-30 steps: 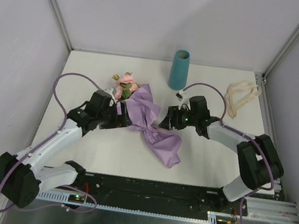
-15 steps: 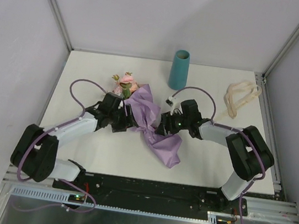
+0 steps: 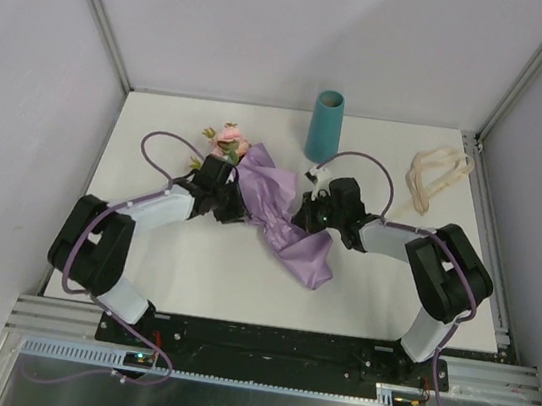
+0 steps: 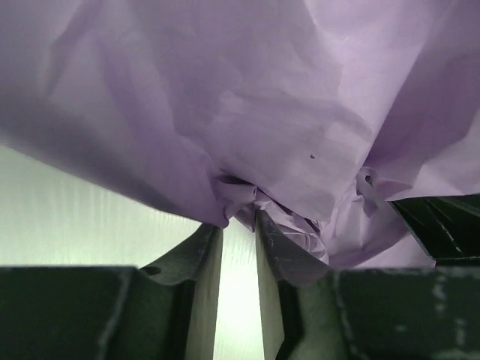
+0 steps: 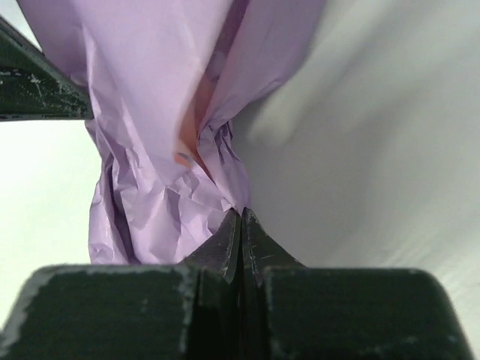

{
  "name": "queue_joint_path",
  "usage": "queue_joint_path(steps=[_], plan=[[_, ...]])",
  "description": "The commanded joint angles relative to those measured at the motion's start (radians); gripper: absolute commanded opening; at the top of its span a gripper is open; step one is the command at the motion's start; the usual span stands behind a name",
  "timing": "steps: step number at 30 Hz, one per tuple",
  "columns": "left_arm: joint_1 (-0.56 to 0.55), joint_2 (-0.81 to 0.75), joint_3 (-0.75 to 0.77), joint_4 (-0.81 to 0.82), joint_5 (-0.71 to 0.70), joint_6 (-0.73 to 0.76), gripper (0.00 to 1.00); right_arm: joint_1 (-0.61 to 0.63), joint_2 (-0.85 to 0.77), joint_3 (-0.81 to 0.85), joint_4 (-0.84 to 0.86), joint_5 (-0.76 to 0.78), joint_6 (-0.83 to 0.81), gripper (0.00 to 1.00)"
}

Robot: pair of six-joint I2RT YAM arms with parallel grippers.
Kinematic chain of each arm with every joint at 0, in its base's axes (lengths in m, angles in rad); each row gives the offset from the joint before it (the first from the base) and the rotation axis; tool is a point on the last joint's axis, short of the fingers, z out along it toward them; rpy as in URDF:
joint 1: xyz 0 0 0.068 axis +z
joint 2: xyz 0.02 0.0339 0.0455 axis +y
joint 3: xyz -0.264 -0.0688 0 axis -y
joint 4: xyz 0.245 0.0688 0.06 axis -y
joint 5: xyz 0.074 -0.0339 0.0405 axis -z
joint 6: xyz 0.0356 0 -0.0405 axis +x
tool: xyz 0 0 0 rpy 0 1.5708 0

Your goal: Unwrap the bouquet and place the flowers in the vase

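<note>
The bouquet [image 3: 276, 204] lies in the middle of the table, its crinkled lilac paper [image 4: 247, 112] spread toward the near right. The flowers [image 3: 229, 140], pink roses with green leaves, stick out at its far left end. The teal vase [image 3: 325, 127] stands upright behind it. My left gripper [image 3: 238, 209] is at the paper's left side; its jaws [image 4: 238, 223] stand a narrow gap apart, tips touching the bunched neck of the paper. My right gripper [image 3: 300, 215] presses in from the right, jaws [image 5: 240, 214] shut with a corner of the paper [image 5: 165, 172] pinched at their tips.
A cream ribbon loop [image 3: 437, 172] lies at the back right of the table. Grey walls close in the back and sides. The right gripper's dark finger [image 4: 442, 221] shows close by in the left wrist view.
Both grippers moved in on the bouquet from either side. The right jaws shut on the paper, the left jaws narrowed. The bouquet shifted slightly toward the back.
</note>
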Motion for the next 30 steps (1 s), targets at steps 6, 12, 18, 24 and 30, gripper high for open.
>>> queue_joint_path(steps=[6, 12, 18, 24, 30], plan=[[0.059, 0.159, 0.217, 0.039, -0.020, -0.029, 0.19, -0.145, -0.019, 0.050, 0.215, 0.050, 0.095, 0.00], [0.070, 0.202, 0.291, 0.023, -0.026, -0.021, 0.20, -0.170, -0.016, 0.094, 0.236, -0.056, 0.096, 0.03], [0.072, 0.081, 0.282, -0.028, -0.106, 0.030, 0.32, -0.136, -0.045, 0.116, 0.163, -0.105, 0.032, 0.33], [0.074, -0.074, 0.294, -0.154, -0.171, 0.119, 0.48, -0.102, -0.035, 0.119, 0.142, -0.088, 0.013, 0.46], [0.074, -0.232, 0.279, -0.278, -0.163, 0.203, 0.66, -0.084, -0.025, 0.141, 0.137, -0.032, -0.016, 0.47]])
